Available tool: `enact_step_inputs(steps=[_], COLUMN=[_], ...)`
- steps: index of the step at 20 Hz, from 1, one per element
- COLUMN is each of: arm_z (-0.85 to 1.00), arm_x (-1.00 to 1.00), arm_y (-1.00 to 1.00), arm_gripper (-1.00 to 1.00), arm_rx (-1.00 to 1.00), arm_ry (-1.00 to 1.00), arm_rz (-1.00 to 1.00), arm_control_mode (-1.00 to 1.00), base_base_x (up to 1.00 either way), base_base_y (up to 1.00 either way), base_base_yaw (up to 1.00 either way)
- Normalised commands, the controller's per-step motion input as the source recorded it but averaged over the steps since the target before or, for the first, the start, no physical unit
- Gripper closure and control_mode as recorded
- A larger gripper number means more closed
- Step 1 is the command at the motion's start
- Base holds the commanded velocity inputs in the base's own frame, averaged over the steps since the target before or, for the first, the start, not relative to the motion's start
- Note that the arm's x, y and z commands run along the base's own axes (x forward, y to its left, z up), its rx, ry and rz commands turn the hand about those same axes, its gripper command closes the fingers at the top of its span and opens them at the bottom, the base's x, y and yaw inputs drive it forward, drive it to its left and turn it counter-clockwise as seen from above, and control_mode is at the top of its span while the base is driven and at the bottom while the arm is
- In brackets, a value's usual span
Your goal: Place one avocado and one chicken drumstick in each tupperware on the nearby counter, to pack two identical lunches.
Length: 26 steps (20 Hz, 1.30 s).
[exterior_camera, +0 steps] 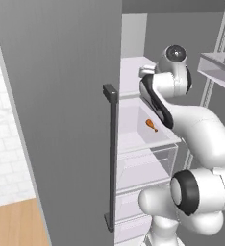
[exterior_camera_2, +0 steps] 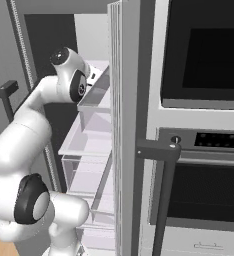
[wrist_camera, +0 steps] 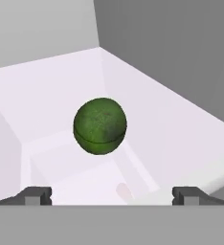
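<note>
Step in hand: approach to the first pickup inside the open fridge. The pincer (wrist_camera: 112,194) stands wide and empty, tips at 7 and 5 o'clock of the dark green round avocado (wrist_camera: 100,126), which rests on the pale white shelf (wrist_camera: 47,91). Next move, as judged: advance, centre the fruit, close. The orange club-shaped chicken drumstick (exterior_camera: 151,125) lies in a pale drawer (exterior_camera: 133,120) beside the grey fridge door (exterior_camera: 61,96).

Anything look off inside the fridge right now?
Nothing damaged or spilled. One oddity: an orange chicken drumstick lies bare on a pale fridge shelf, with no plate or wrap. A dark green avocado sits loose on a white shelf ahead of the open pincer, intact.
</note>
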Motion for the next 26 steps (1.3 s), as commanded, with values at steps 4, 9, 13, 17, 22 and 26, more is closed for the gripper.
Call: enact_step_inputs(steps=[4, 9, 13, 17, 22, 26], arm_z=[-0.12, -0.10, -0.09, -0.09, -0.10, -0.17], arm_x=[0.39, 0.35, 0.40, 0.44, 0.38, 0.19], arm_y=[-0.07, -0.09, -0.02, 0.00, -0.01, -0.03], arm_gripper=[-1.00, -1.00, -1.00, -1.00, -1.00, -1.00], arm_rx=[0.00, 0.00, 0.00, 0.00, 0.00, 0.00], arm_ry=[0.00, 0.00, 0.00, 0.00, 0.00, 0.00], arm_rz=[0.00, 0.00, 0.00, 0.00, 0.00, 0.00], arm_control_mode=[-1.00, -1.00, -1.00, -1.00, -1.00, -1.00], base_base_x=[0.00, 0.00, 0.00, 0.00, 0.00, 0.00], base_base_y=[0.00, 0.00, 0.00, 0.00, 0.00, 0.00], base_base_yaw=[0.00, 0.00, 0.00, 0.00, 0.00, 0.00])
